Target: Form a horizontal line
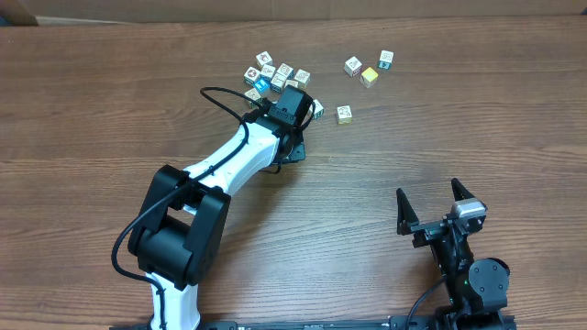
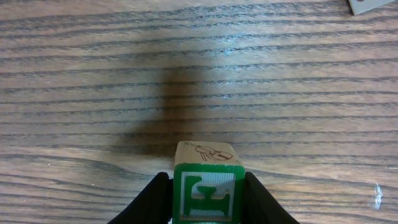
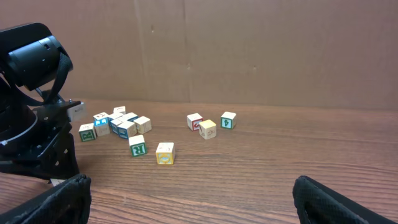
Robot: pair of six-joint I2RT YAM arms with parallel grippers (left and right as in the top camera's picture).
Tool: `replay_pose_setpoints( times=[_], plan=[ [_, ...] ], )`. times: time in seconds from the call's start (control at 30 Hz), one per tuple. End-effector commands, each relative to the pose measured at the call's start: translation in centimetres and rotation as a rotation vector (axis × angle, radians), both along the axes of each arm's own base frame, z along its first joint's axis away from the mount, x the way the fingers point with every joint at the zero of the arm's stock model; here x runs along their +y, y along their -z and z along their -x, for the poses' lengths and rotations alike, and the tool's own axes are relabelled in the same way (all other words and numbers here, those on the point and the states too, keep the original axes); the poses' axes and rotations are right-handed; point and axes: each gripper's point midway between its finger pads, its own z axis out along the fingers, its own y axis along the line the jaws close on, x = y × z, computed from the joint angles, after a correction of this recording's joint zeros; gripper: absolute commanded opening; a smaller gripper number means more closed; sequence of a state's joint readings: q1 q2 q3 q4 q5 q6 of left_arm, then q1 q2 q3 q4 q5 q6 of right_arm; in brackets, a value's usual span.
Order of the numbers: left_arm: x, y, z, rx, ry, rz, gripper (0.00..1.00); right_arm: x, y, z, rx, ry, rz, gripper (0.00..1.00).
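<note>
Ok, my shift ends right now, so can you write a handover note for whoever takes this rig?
Left tool: shut on a green-lettered block, out by the main cluster; I cannot tell whether it is lifted.
Right tool: open, empty, near its base.
Other blocks: a trio around the yellow block right of the cluster, and a single block nearer the arms.
Done: one block grasped; no line yet.
Left: set all the blocks in a horizontal row.
</note>
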State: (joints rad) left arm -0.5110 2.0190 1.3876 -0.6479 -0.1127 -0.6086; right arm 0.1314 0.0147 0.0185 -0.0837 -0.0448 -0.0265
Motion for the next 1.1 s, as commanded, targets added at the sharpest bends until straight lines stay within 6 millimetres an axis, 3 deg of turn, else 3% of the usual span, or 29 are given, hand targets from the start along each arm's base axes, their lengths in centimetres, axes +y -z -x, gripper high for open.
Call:
replay_pose_setpoints(
  times=[0.0,0.13,0.3,1.07],
  plan=[
    [-0.74,1.14,1.09,0.052,0.000,0.017,0.29,-0.16,0.20,-0.02,-0.004,0.008,0.004,1.00],
    [-0.74,1.14,1.09,0.052,0.000,0.017,0.31,-0.16,0.20,-0.02,-0.004,0.008,0.004,1.00],
    [-0.74,1.14,1.09,0.052,0.000,0.017,0.45,-0.16,0.20,-0.02,-0.004,0.008,0.004,1.00],
    [-0.57,1.15,1.09,0.051,-0.002,0.009,0.35,-0.16,0.20,-0.02,-0.004,0.008,0.004,1.00]
  ],
)
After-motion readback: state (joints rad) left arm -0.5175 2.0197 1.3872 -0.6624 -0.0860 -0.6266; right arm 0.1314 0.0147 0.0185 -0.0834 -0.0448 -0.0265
